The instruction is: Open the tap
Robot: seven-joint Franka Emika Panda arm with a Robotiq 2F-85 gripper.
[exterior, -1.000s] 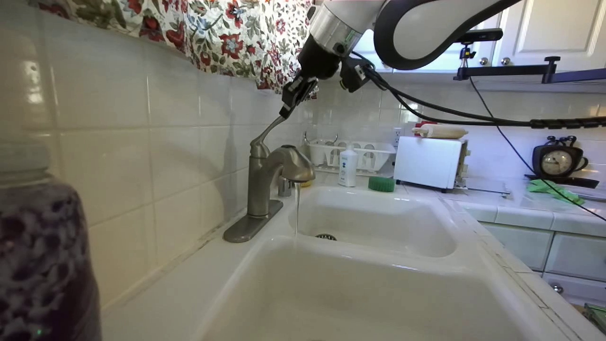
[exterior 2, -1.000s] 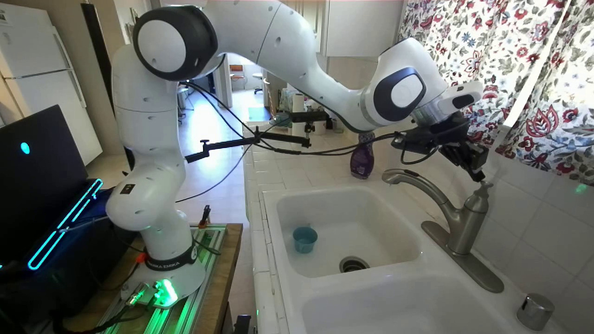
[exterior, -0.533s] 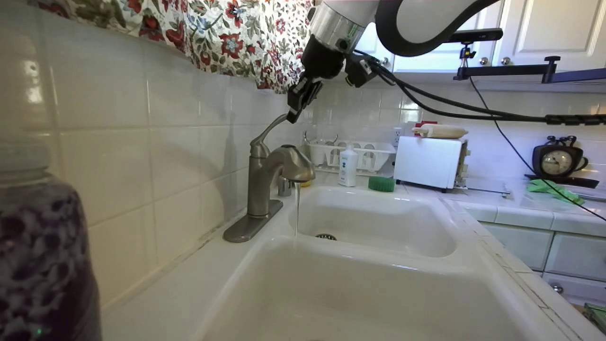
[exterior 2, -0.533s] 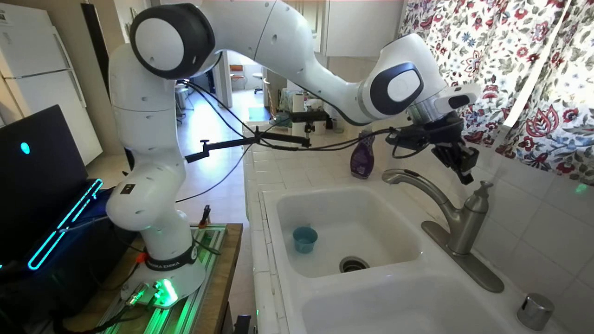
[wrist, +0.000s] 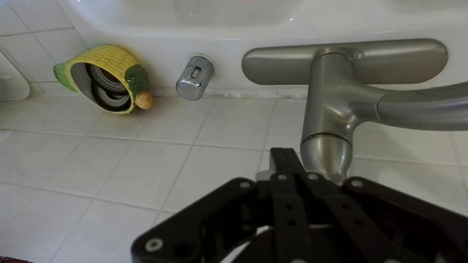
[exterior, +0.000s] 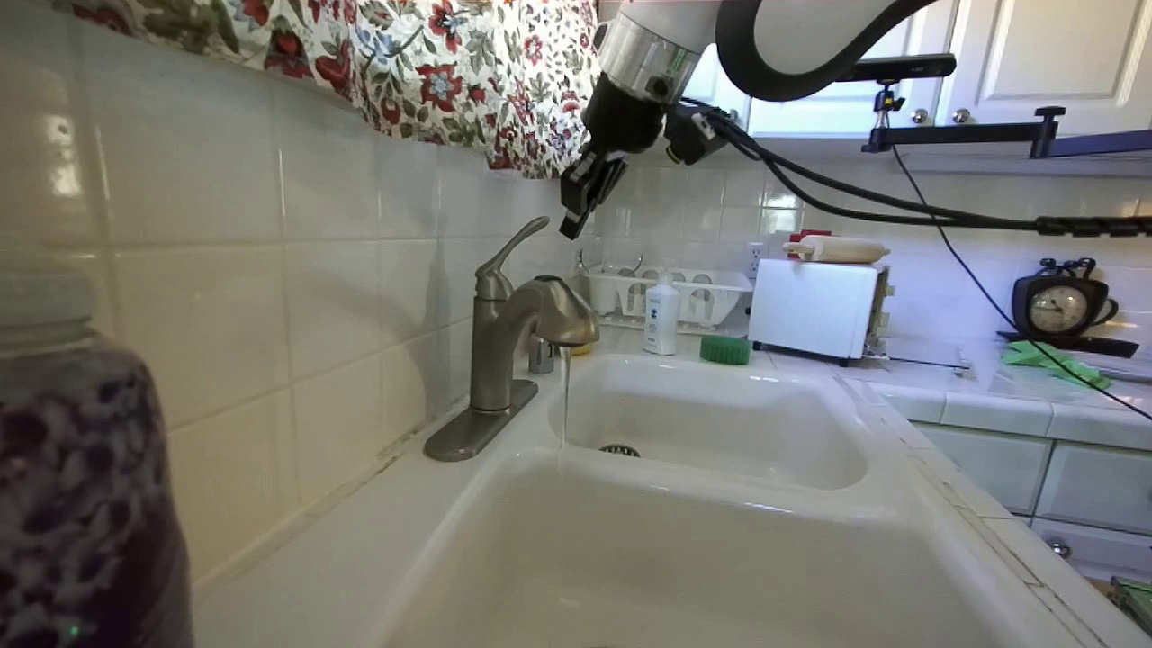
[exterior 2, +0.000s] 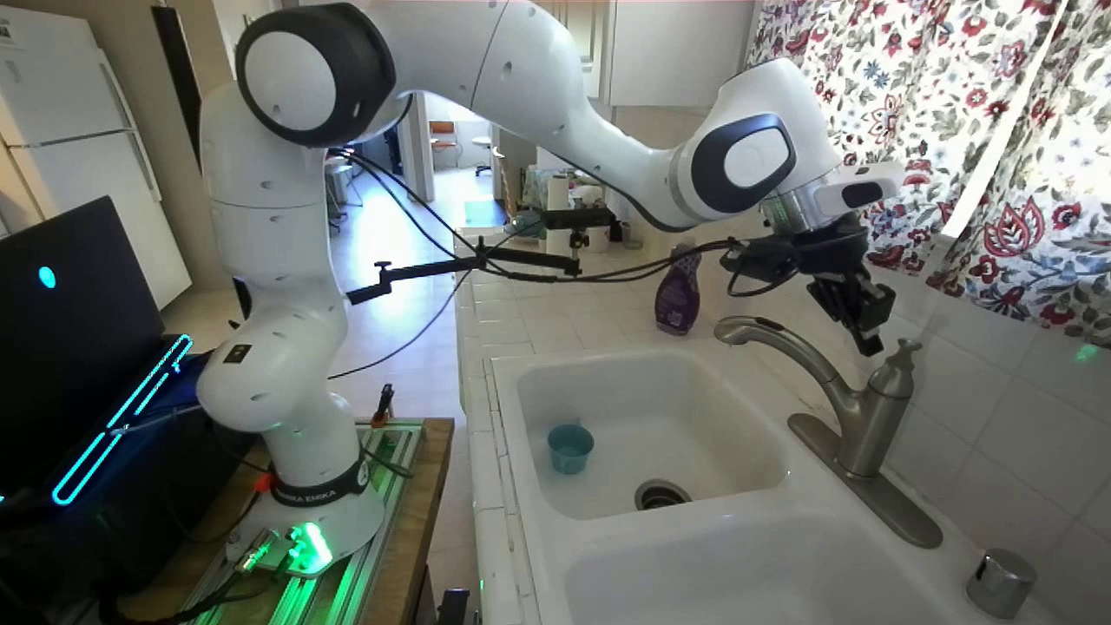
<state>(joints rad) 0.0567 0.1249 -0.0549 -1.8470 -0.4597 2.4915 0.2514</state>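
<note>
The brushed grey-metal tap stands behind the sink in both exterior views [exterior: 491, 360] [exterior 2: 872, 425] and fills the right side of the wrist view [wrist: 325, 98]. Its thin lever [exterior: 513, 247] tilts up from the top of the column. A thin stream of water [exterior: 565, 396] runs from the spout. My gripper [wrist: 283, 149] is shut with its black fingertips together and nothing between them. In both exterior views the fingertips [exterior: 572, 227] [exterior 2: 870, 343] are close to the lever tip but apart from it. In the wrist view the gripper hides the lever.
A white double sink [exterior 2: 555, 521] holds a blue cup [exterior 2: 570, 449]. A chrome cap [wrist: 195, 77] and a yellow ceramic holder [wrist: 106, 78] stand along the tiled wall. A purple bottle [exterior 2: 677, 295] stands on the counter. A floral curtain [exterior: 441, 81] hangs beside the arm.
One second ago the fingertips were at the lever tip. My gripper has since moved away from it, towards the sink side, then slightly down. The lever and the water stream look the same.
</note>
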